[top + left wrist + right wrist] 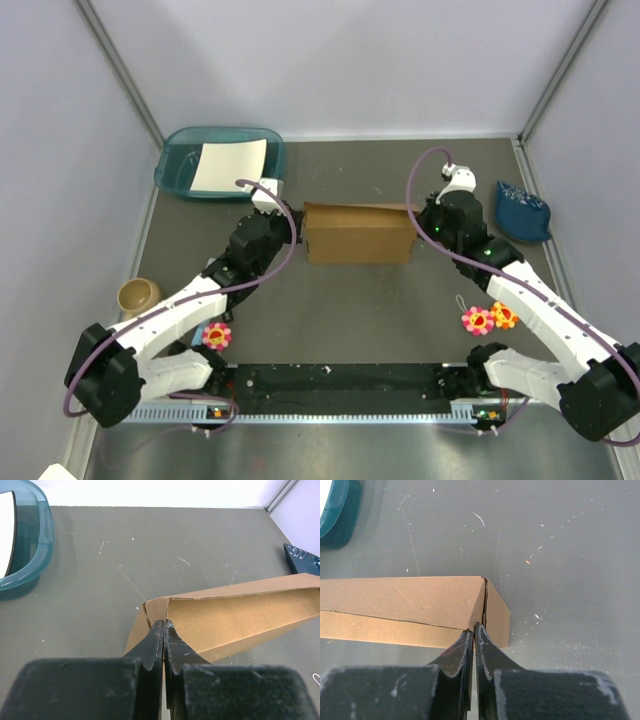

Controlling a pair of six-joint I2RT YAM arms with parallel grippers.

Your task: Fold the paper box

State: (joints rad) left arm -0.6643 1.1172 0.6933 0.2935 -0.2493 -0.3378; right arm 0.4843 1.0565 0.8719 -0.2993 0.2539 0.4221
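Note:
The paper box (pixel 360 235) is brown cardboard, standing with its top still partly open in the middle of the table. My left gripper (pixel 301 234) is at its left end. In the left wrist view the jaws (pixel 164 624) are shut, with the tips pinching the box's (pixel 235 615) left end wall at its corner. My right gripper (pixel 418 224) is at the right end. In the right wrist view the jaws (pixel 474 627) are shut, with the tips on the box's (pixel 405 605) near right corner beside a seam.
A teal tray (pixel 180 170) holding a white sheet (pixel 228 165) stands at the back left. A dark blue object (pixel 522 212) lies at the right. A small tan bowl (pixel 138 295) sits at the left. Flower stickers (pixel 217 335) (pixel 478 320) lie near the front.

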